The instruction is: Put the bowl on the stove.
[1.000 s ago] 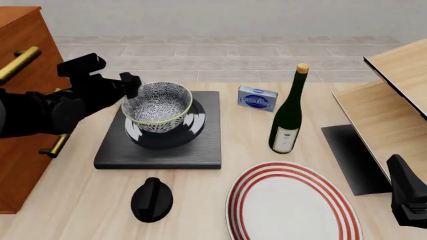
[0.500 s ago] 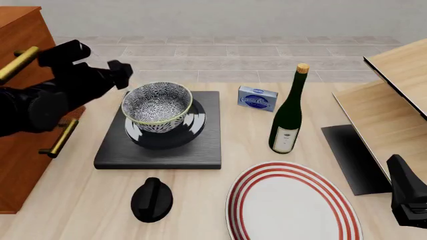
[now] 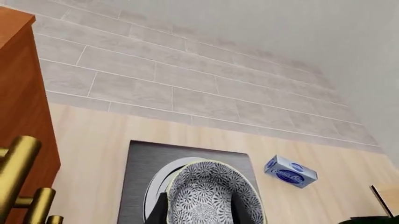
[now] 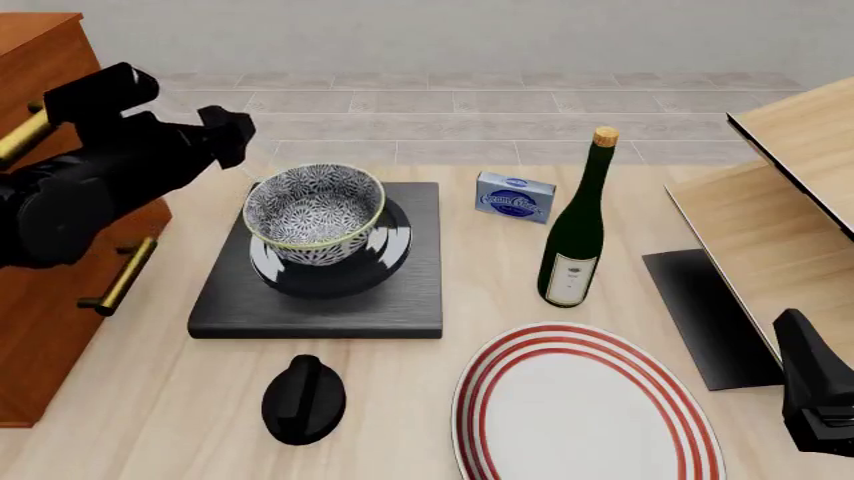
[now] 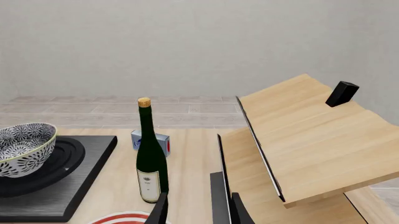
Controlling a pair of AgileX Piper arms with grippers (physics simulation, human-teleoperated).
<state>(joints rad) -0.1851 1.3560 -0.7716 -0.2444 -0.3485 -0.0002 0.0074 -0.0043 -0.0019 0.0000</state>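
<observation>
The blue-black floral bowl (image 4: pixel 314 213) stands upright on the round burner of the black stove (image 4: pixel 414 290). My left gripper (image 4: pixel 227 132) is open and empty, raised above and to the left of the bowl, not touching it. In the left wrist view its fingers (image 3: pixel 163 211) are spread, with the bowl (image 3: pixel 212 196) and stove (image 3: pixel 140 177) below them. My right gripper (image 4: pixel 809 385) rests low at the front right, open and empty, far from the bowl. The right wrist view shows its gripper (image 5: pixel 198 212), with the bowl (image 5: pixel 22 149) and stove (image 5: pixel 74 182) off to one side.
A green wine bottle (image 4: pixel 577 225) and a small blue box (image 4: pixel 515 196) stand right of the stove. A red-ringed plate (image 4: pixel 587 405) and a black knob (image 4: pixel 303 398) lie in front. A wooden cabinet (image 4: pixel 40 300) is at the left, a tilted wooden shelf (image 4: pixel 787 200) at the right.
My left gripper has drawn up and to the left, away from the bowl's rim. The bowl has stayed on the burner. The right arm has not moved.
</observation>
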